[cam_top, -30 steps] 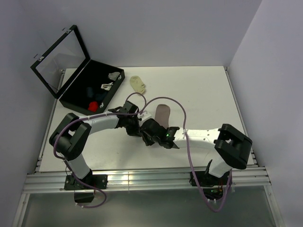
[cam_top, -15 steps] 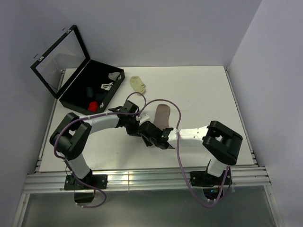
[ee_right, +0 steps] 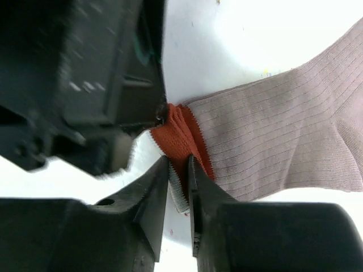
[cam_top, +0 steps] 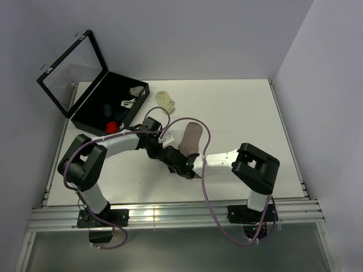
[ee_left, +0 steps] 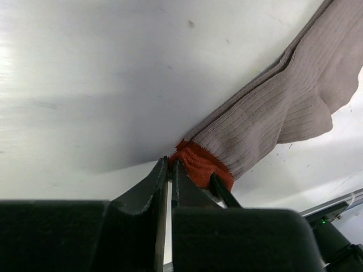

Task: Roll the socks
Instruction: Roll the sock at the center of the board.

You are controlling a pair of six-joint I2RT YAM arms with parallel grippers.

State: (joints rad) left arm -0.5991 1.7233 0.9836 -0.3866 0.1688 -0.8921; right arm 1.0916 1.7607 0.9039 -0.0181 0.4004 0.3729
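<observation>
A dusty-pink sock [cam_top: 193, 135] with a red cuff lies flat at mid-table. Both grippers meet at its near cuff end. My left gripper [cam_top: 160, 148] is shut on one corner of the red cuff [ee_left: 198, 163]. My right gripper [cam_top: 173, 157] is closing on the same cuff [ee_right: 182, 136] just beside it; its jaws are around the red-and-white edge. The pink ribbed body [ee_left: 283, 102] stretches away from both grippers. Navy [cam_top: 106, 107] and red [cam_top: 112, 126] fabric lie in the black case; I cannot tell which socks these are.
An open black case [cam_top: 91, 116] stands at the far left, its lid raised. Small white-grey items [cam_top: 131, 97] lie in it. A small pale-yellow sock [cam_top: 165, 100] lies beside the case. Purple cables loop over both arms. White walls bound the table.
The right arm has swung left and folded in, bringing its gripper up against the left gripper at the cuff. The left gripper has shifted slightly away from the near edge.
</observation>
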